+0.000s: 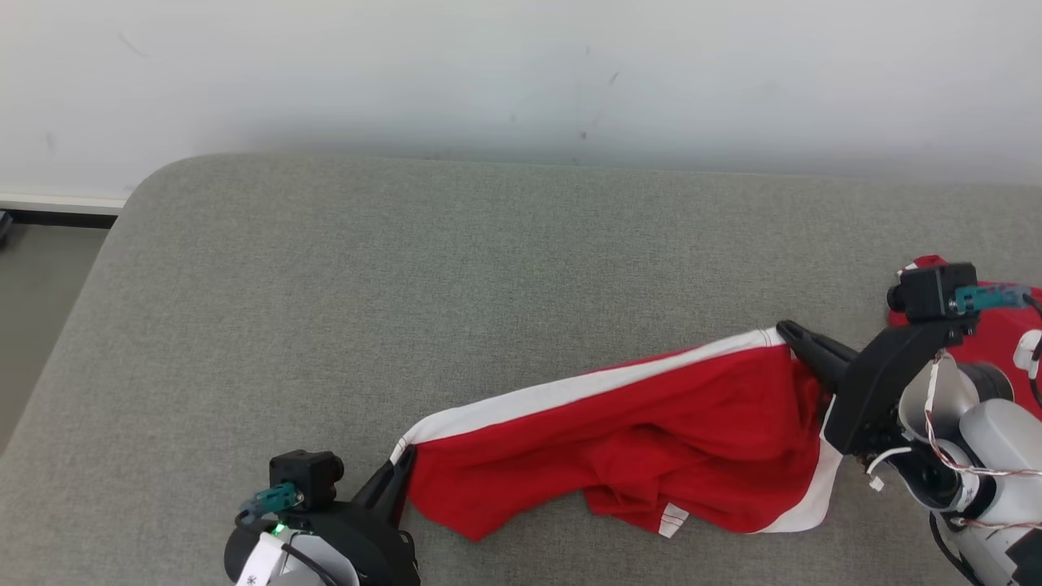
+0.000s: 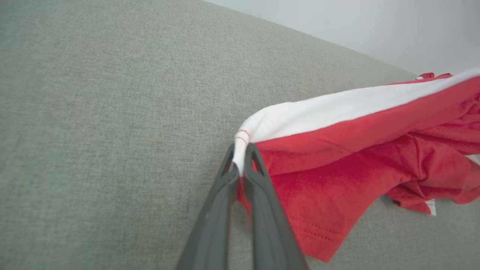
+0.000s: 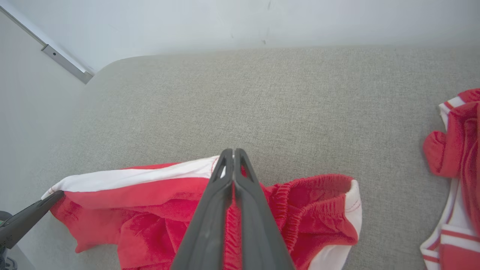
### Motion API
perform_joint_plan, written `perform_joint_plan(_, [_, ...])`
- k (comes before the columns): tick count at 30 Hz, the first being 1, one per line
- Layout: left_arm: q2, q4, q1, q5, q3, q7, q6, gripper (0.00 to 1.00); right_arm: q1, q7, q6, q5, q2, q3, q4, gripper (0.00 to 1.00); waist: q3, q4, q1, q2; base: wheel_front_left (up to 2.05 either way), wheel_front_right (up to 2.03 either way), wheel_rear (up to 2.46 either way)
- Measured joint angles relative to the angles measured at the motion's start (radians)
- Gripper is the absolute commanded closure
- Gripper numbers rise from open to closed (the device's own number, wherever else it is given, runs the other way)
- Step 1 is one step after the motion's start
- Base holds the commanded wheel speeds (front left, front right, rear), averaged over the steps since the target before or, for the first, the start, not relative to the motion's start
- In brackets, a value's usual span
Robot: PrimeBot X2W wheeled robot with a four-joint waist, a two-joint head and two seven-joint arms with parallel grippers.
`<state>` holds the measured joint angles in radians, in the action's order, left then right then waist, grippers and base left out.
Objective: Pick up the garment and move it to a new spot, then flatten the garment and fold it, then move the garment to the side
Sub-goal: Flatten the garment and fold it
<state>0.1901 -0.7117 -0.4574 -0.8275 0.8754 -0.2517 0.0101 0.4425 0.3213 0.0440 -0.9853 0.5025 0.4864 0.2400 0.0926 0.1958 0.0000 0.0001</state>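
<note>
A pair of red shorts (image 1: 651, 439) with a white side stripe hangs stretched between my two grippers above the grey cushion. My left gripper (image 1: 403, 464) is shut on the hem corner of the white stripe (image 2: 240, 144), at the lower left of the head view. My right gripper (image 1: 788, 332) is shut on the waistband end of the same stripe (image 3: 221, 165), at the right. The stripe runs taut between the two; the red cloth below it sags in folds and its lower part rests on the cushion. The elastic waistband (image 3: 318, 195) bunches beside my right fingers.
The grey upholstered surface (image 1: 456, 285) runs back to a white wall. Its rounded left corner (image 1: 155, 183) drops to the floor. A second red and white garment (image 3: 457, 157) lies at the right edge, behind my right arm (image 1: 1001, 334).
</note>
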Motion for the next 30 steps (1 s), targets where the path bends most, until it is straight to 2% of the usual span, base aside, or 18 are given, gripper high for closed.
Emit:
perform_joint_plan(5, [0.009, 0.002, -0.001, 0.0, -0.021, 0.0, 0.0, 1.0, 0.056, -0.039, -0.007, 0.011, -0.007, -0.014, -0.021, 1.0, -0.004, -0.014, 0.0, 0.0, 0.0, 0.0, 0.0])
perform_joint_plan(10, [0.013, 0.017, -0.032, 0.008, -0.029, 0.0, -0.001, 1.0, 0.129, -0.068, -0.011, 0.022, -0.045, -0.018, -0.007, 1.0, -0.002, -0.024, 0.0, -0.0001, 0.0, 0.0, 0.0])
perform_joint_plan(14, [0.026, 0.029, -0.083, 0.02, -0.051, 0.0, -0.003, 1.0, 0.217, -0.09, -0.024, 0.065, -0.071, -0.001, 0.035, 1.0, 0.006, -0.022, 0.0, 0.0, 0.0, 0.0, 0.0])
perform_joint_plan(18, [0.04, 0.055, -0.127, 0.051, -0.083, 0.0, -0.026, 1.0, 0.281, -0.139, -0.044, 0.108, -0.087, 0.007, 0.05, 1.0, 0.01, -0.014, 0.0001, 0.0, 0.0, 0.0, 0.0])
perform_joint_plan(23, [0.059, 0.083, -0.085, 0.071, -0.088, 0.0, -0.048, 1.0, 0.212, -0.184, -0.081, 0.141, -0.086, 0.049, 0.044, 1.0, -0.005, -0.013, 0.0, 0.0, 0.0, 0.0, 0.0])
perform_joint_plan(30, [0.087, 0.101, 0.09, 0.072, -0.066, 0.0, -0.054, 1.0, -0.018, -0.226, -0.091, 0.118, -0.055, 0.063, -0.025, 1.0, -0.022, -0.046, -0.0001, -0.0001, 0.0, 0.0, 0.0])
